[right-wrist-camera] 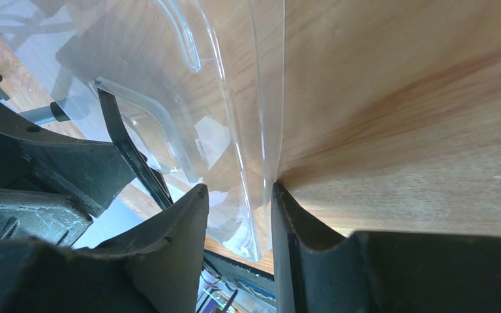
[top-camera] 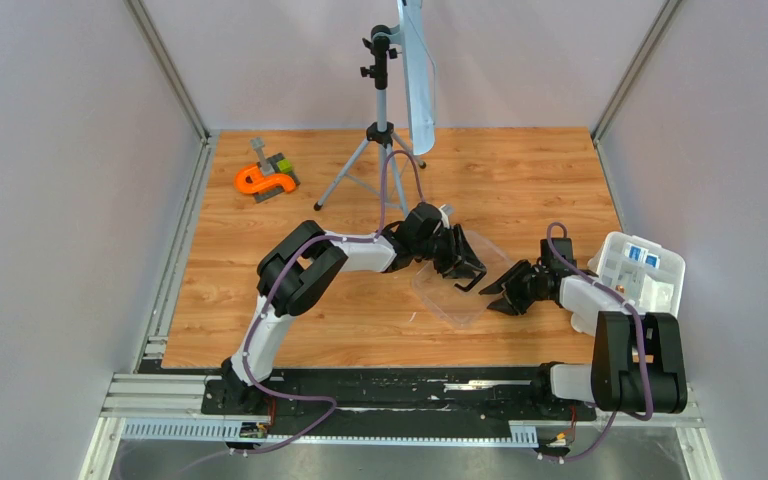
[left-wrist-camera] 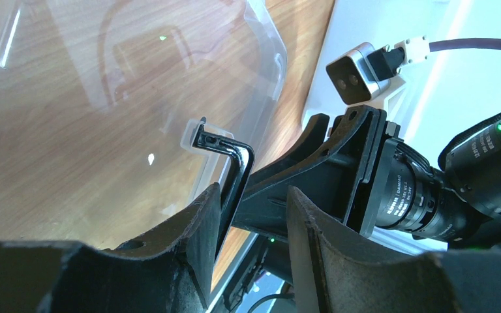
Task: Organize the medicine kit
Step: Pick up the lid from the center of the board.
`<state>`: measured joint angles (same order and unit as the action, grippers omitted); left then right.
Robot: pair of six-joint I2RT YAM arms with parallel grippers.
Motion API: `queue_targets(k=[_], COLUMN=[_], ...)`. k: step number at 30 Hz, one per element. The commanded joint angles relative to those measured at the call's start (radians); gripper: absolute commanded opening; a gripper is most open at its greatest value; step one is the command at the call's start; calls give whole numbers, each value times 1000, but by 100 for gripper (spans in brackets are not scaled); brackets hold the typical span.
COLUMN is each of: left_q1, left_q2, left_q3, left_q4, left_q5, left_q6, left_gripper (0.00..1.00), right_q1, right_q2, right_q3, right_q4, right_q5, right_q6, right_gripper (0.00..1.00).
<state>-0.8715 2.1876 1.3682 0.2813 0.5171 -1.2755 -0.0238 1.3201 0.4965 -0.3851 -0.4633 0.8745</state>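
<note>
The clear lid (top-camera: 447,292) lies on the wood table between my two grippers. In the left wrist view the lid (left-wrist-camera: 137,85) fills the upper left, and its black clip (left-wrist-camera: 235,163) runs down between my fingers, against the left one. My left gripper (left-wrist-camera: 254,195) is open around that clip. My right gripper (right-wrist-camera: 238,192) is open, and the lid's clear rim (right-wrist-camera: 264,130) stands between its fingers, close to the right one. The white tub (top-camera: 660,290) with white and blue packets (top-camera: 642,254) sits at the far right, behind the right arm.
An orange-and-grey tool (top-camera: 265,178) lies at the back left. A tripod (top-camera: 380,135) carrying a pale hanging panel stands at the back centre. Grey walls close in on both sides, and a metal rail (top-camera: 360,405) runs along the near edge.
</note>
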Motion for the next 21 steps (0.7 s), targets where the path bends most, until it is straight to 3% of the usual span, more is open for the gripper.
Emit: queue_targets(k=[1,21], left_q1=[-32,-31], left_q2=[-98,-82], left_q3=[9,15], left_q4=[107,131], left_q5=[154,155], left_q6=[-72,-86], left_gripper=[48,48], right_q1=[12,12], right_q2=[31,-175], right_q3=[-14,85], right_q4=[67,-79], right_q5=[214,213], right_q6=[-38,-57], right_gripper=[37,44])
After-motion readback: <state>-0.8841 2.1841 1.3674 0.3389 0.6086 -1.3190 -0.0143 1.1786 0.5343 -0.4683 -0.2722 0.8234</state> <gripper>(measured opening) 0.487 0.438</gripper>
